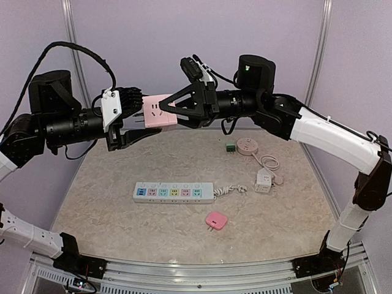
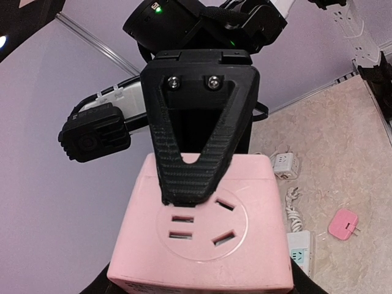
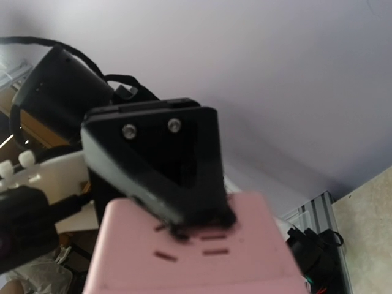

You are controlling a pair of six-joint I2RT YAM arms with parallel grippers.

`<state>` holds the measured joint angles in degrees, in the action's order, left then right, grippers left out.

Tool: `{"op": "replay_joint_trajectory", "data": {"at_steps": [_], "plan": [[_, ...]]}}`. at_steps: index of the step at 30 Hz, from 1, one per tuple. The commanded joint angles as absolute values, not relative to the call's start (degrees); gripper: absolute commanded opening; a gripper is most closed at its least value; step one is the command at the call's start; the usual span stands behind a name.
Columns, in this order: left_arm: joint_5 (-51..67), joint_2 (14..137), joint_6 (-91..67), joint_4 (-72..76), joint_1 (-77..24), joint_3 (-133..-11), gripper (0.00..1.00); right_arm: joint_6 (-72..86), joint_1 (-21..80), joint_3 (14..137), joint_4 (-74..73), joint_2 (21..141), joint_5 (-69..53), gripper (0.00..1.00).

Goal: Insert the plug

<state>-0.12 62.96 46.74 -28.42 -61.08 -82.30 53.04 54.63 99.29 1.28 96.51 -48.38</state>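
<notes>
The left tool (image 1: pixel 146 118) is closed on the left end of the pink adapter plug (image 1: pixel 159 112), held in the air above the white power strip (image 1: pixel 174 192) on the desk (image 1: pixel 122 226), and the right tool (image 1: pixel 170 114) grips its right end with jaws partly apart.

Soft, even light falls from overhead in my top view; the tabletop (image 1: pixel 184 242) is sharp, with only faint shadows beside the power strip (image 1: pixel 174 192). My right wrist view is dim and blurred, smearing the pink adapter (image 3: pixel 196 257). My left wrist view is bright and crisp, with straight lines bending toward its edges.
</notes>
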Motion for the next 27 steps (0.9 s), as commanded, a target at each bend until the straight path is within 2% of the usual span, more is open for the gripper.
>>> {"op": "replay_joint_trajectory", "data": {"at_steps": [1, 3, 4, 5, 6, 7, 8, 11, 14, 16, 18, 23, 27], "plan": [[0.18, 62.83, 48.92, -27.10, -62.91, -82.25, 0.00, 55.74, 55.29, 100.80, 0.50, 95.22, -47.28, 0.00], [-1.17, 62.31, 48.02, -26.82, -63.18, -82.23, 0.00, 54.11, 55.28, 100.90, -0.22, 95.11, -46.68, 0.01], [-1.53, 61.95, 47.01, -26.54, -63.21, -82.29, 0.00, 52.99, 55.33, 100.75, -0.76, 94.80, -46.47, 0.18], [-1.84, 61.74, 45.56, -26.47, -63.22, -82.35, 0.00, 51.09, 55.33, 100.58, -0.96, 94.40, -46.23, 0.40], [-2.23, 61.50, 43.93, -26.46, -63.20, -82.43, 0.00, 48.19, 55.25, 100.47, -1.49, 93.68, -45.52, 0.71], [-2.46, 61.32, 42.00, -26.66, -63.19, -82.59, 0.00, 44.25, 55.26, 100.54, -3.22, 92.61, -43.95, 0.95], [-2.42, 60.86, 39.78, -27.04, -63.13, -82.70, 0.00, 38.34, 55.27, 100.50, -5.86, 91.23, -40.87, 0.99], [0.43, 60.02, 30.58, -29.24, -62.21, -83.25, 0.00, 16.51, 56.09, 94.93, -9.20, 83.32, -29.20, 1.00], [8.21, 59.27, 19.02, -30.20, -60.04, -83.96, 0.00, 1.82, 56.99, 80.41, 1.97, 73.15, -23.94, 1.00], [14.11, 59.24, 12.78, -29.73, -57.99, -84.67, 0.00, -1.03, 57.08, 74.83, 8.71, 69.87, -26.64, 1.00], [17.38, 59.47, 10.00, -29.20, -56.93, -85.18, 0.00, -0.69, 57.76, 75.76, 8.06, 70.64, -29.39, 1.00], [18.15, 60.57, 10.30, -29.09, -55.69, -85.19, 0.00, 3.32, 59.40, 89.91, -5.89, 80.23, -29.20, 1.00], [19.68, 60.80, 10.14, -29.25, -55.54, -85.13, 0.00, 3.04, 61.41, 93.79, -8.12, 83.36, -28.44, 1.00]]}}
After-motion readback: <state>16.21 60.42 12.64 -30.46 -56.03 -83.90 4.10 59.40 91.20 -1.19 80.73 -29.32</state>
